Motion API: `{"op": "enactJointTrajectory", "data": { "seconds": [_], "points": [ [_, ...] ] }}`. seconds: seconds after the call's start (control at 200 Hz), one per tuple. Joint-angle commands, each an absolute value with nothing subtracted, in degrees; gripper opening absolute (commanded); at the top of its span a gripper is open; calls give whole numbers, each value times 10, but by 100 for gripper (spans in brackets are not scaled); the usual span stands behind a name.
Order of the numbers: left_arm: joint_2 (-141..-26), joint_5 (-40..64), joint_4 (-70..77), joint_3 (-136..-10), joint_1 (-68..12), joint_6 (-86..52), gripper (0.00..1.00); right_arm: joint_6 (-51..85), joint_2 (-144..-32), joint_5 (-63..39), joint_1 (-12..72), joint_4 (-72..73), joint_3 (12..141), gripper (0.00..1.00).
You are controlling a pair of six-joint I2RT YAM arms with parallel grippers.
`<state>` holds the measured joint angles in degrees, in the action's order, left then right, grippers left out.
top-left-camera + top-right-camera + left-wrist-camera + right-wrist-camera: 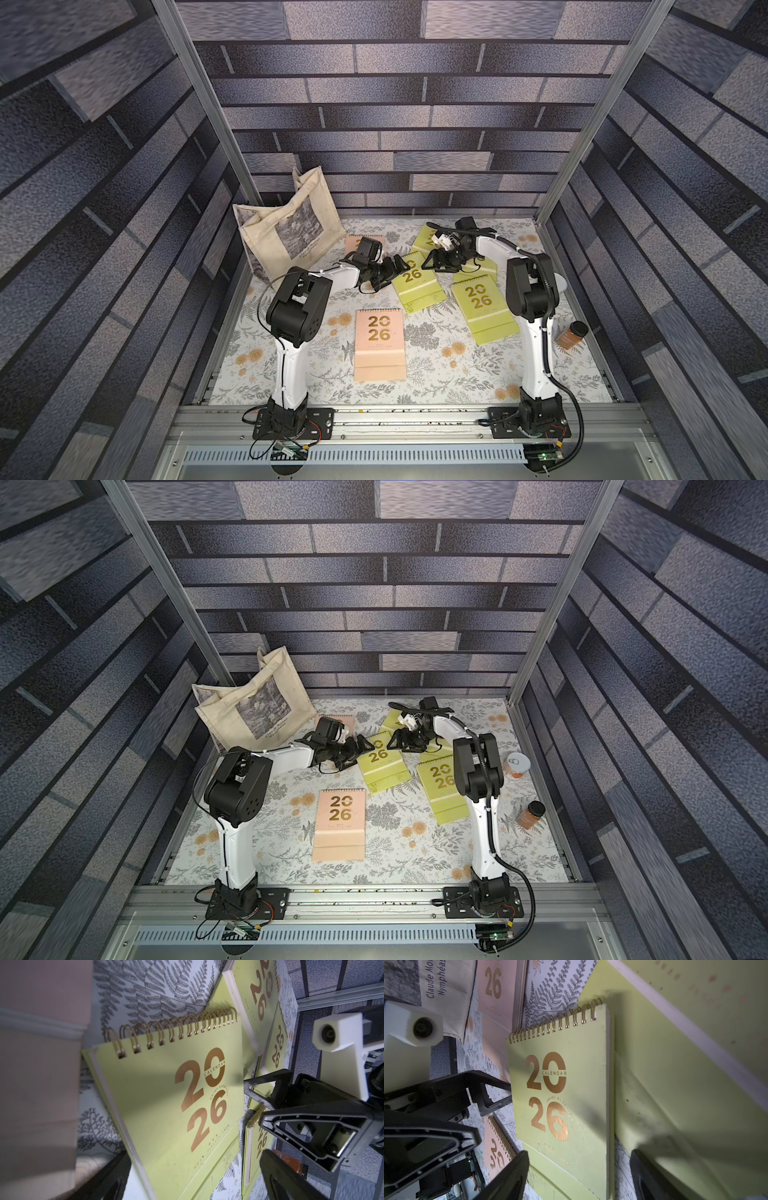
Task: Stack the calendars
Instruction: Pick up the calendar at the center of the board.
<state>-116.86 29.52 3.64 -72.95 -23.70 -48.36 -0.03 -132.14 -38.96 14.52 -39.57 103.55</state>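
Top view: we log green calendar betw. left gripper and right gripper, long axis approx up-down in frame. Both grippers spread wide, empty; neither arm clearly nearer.

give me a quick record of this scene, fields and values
left gripper: open, by the middle green calendar's left edge
right gripper: open, by its right edge
front pink calendar: flat, alone
right green calendar: flat, beside right arm
tote bag: far left corner
stack: no finished pile visible
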Motion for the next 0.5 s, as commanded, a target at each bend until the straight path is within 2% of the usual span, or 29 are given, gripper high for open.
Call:
{"op": "enactJointTrajectory", "data": {
  "seconds": [0.0, 0.496],
  "points": [
    [-1177, 285, 69, -703, -239, -495, 100, 1, -1333, -394, 154, -391, 1020, 79],
    [-1165, 312, 254, -648, -247, -542, 100, 31, -1338, -433, 170, -354, 995, 78]
  ]
}}
